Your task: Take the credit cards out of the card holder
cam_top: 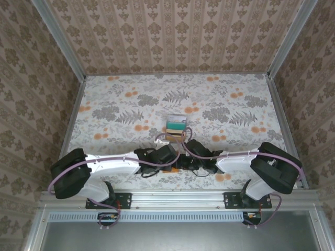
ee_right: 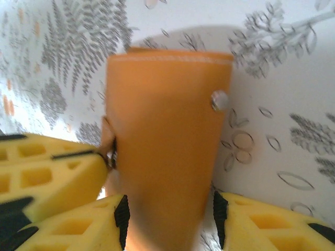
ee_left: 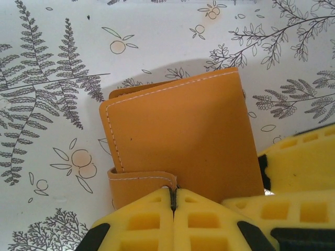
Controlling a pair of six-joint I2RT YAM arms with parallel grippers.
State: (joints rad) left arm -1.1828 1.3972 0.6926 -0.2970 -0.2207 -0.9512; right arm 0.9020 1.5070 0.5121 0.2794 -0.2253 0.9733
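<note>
1. A small orange leather bifold card holder (ee_left: 178, 136) lies folded shut on the white tabletop (ee_left: 63, 172) printed with grey ferns and orange fruit, at the near middle of the table where the two arms meet.
2. The left gripper (ee_left: 172, 197) has its yellow honeycomb fingers (ee_left: 141, 225) pressed together. They pinch the narrow stitched strap (ee_left: 138, 178) that sticks out from the card holder's near edge.
3. The right gripper (ee_right: 170, 222) straddles the card holder from the other side, one yellow finger (ee_right: 78, 230) to the left of the leather and the other to its right. Its jaws are spread. The left pad sits against the leather, and a thin strip of tabletop shows between the leather and the right pad.
4. In the right wrist view a small silver snap stud (ee_right: 220, 99) sits on the card holder's outer face near its right edge, and the left gripper's fingers appear at the left, at the strap.
5. The thin rectangular plastic credit cards (cam_top: 176, 126) lie in a small overlapping pile on the tabletop just beyond both grippers, clear of the card holder. A teal card is in the middle, with a pale one on its far side and an orange-tan one on its near side.
</note>
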